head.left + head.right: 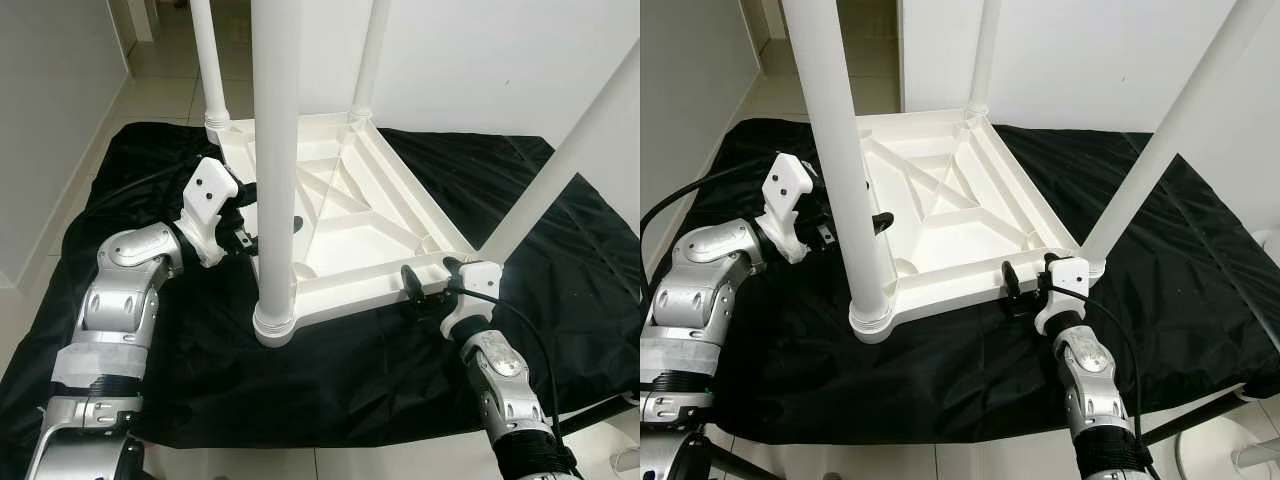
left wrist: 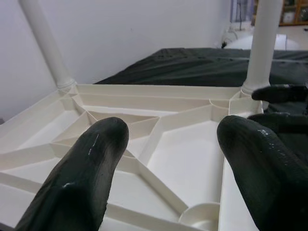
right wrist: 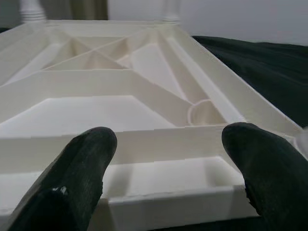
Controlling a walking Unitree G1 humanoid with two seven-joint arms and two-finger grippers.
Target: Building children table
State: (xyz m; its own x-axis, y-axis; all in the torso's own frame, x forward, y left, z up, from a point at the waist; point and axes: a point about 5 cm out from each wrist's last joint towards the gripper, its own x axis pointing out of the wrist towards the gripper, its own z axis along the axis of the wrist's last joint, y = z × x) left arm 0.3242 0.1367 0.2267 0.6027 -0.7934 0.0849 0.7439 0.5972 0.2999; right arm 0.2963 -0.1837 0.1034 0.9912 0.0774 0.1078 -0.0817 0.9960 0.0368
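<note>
Left eye view: the children's table [image 1: 350,215] lies upside down on a black cloth [image 1: 330,370], its ribbed underside facing up and four white legs [image 1: 275,170] standing upward from the corner sockets. You see one leg at 6 o'clock of the top, nearest you, one at 4 o'clock leaning out toward the right, and two more at 11 and 1 o'clock by the far wall.

The left gripper [image 1: 243,222] sits at the 9 o'clock edge of the top, just beside the near leg. In the left wrist view its fingers [image 2: 82,178] stand wide apart with nothing between them, aimed across the ribs. The right gripper [image 1: 1025,287] is at the near rim, around 5 o'clock, close to the base of the leaning leg. In the right wrist view its fingers [image 3: 82,168] are likewise spread wide and empty, side by side along the rim wall without closing on it.

Handling, as a judgement: the top looks like moulded plastic, so expect it to be light, stiff and rather slick. The tall legs would make it top-heavy and prone to swing when turned. The rim wall and the ribs offer you thin, firm edges to pinch. The round legs are likely to slip in a two-finger grasp, and the leaning leg may not be fully seated.
</note>
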